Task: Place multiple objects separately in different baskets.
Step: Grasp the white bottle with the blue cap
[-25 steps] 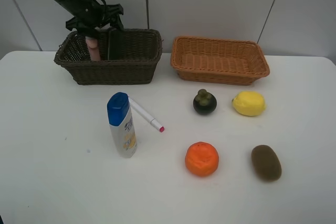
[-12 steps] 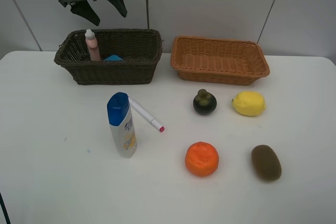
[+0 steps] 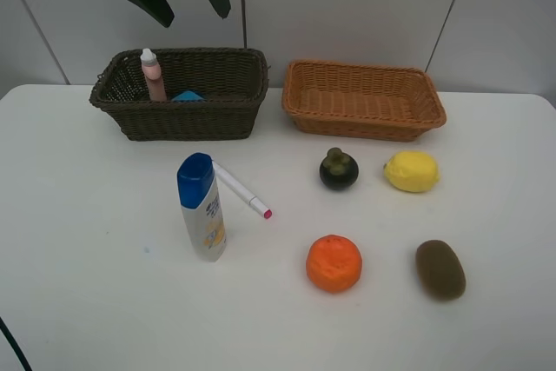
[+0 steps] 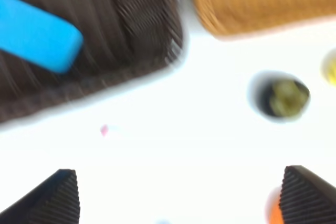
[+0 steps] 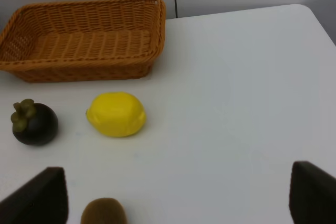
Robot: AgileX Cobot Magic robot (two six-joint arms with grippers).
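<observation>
Pink bottle [image 3: 155, 80] stands in the dark basket [image 3: 187, 119]; left claw [image 3: 195, 16], spread wide, has risen clear above.

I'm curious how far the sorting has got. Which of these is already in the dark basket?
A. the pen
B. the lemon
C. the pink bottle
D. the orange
C: the pink bottle stands upright inside the dark basket, beside a blue pad.
</observation>
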